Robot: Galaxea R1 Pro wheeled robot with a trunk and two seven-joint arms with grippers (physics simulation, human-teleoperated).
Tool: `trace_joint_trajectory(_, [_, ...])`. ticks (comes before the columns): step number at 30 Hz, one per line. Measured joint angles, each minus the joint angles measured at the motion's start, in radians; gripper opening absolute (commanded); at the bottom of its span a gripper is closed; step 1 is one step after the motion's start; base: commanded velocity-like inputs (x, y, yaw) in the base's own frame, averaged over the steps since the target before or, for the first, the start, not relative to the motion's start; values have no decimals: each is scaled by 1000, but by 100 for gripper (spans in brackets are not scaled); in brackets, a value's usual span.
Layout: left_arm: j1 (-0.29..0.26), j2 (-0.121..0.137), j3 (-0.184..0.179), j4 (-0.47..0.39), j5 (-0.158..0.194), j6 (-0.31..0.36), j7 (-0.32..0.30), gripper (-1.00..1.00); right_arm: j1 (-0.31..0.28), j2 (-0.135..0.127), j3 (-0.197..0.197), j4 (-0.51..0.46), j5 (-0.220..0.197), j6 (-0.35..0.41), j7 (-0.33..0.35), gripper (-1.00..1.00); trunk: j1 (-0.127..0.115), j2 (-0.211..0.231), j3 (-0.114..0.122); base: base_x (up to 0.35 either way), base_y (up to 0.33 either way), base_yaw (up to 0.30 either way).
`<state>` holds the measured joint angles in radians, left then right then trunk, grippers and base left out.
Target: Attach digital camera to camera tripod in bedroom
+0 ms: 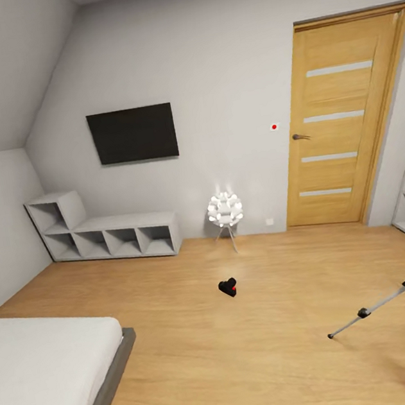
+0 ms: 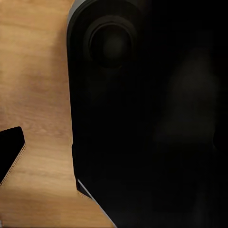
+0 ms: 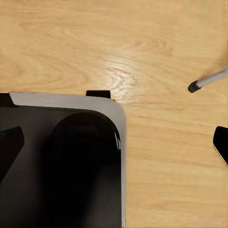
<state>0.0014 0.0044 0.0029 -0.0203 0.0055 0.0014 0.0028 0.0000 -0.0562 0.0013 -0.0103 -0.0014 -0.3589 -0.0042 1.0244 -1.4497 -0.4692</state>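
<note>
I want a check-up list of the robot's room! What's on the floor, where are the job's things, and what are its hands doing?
Surface: light wood plank floor, bare around the job's things.
Job's things: digital camera lies on the floor mid-room; camera tripod at the right edge, partly cut off, one leg's foot on the floor, apart from the camera.
Clutter: white ball lamp by the wall.
Grippers: each tool's state cannot be told.
Cables: nothing seen.
Surroundings: bed, cube shelves, wall TV, closed oak door.
</note>
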Motion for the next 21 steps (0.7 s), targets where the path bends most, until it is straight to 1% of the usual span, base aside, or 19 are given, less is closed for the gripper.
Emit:
trace_joint_trajectory(17, [0,1,1,-1,0,0,0,100,0,0,0,0,0,-1,0,100,0,0,0,340,0,0])
trace_joint_trajectory(21, [0,1,1,-1,0,0,0,100,0,0,0,0,0,-1,0,100,0,0,0,341,0,-67])
